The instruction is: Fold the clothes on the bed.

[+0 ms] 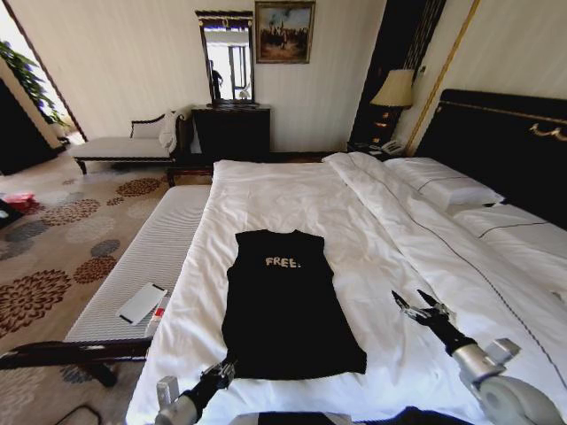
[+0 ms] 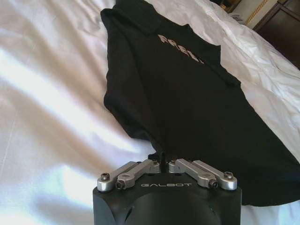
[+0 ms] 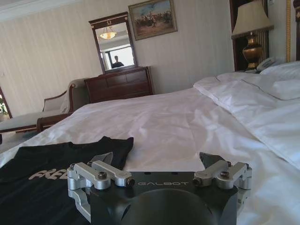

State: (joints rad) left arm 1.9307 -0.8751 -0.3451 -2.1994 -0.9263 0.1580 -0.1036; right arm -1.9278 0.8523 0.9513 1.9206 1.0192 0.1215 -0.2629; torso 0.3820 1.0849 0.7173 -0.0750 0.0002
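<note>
— While the black T-shirt (image 1: 288,305) lies flat on the bed (image 1: 292,190), sleeves tucked in so it reads as a long rectangle, where do the arms stand?

— Taking the shirt as the clock's centre in the head view, the left gripper (image 1: 219,374) sits at about 7 o'clock, right at the hem corner. The right gripper (image 1: 415,306) is out at 3 o'clock, hovering over bare white duvet (image 1: 390,230), well apart from the cloth.

— Why there?

— My guess: the left one is posted at the bottom corner to lift the hem toward the collar, and the right is on its way to grip the other hem corner.

— Are the fingers closed?

— In the left wrist view the left gripper's linkages are drawn together, fingers pinched shut at the shirt's near edge; it probably has a pinch of hem, though the dark cloth against dark fingertips leaves that unsure. The right wrist view shows the right gripper's fingers spread wide, holding nothing.

— What does one camera give that another lacks?

— From the head camera you get the whole layout, with the "FREE!" lettering (image 1: 283,262) near 12 o'clock. Only up close at the left wrist do you see the hem contact. And the right wrist looks low across the bed, catching the shirt's collar end, the dresser (image 3: 119,83) and lamp (image 3: 251,32) beyond.
</note>
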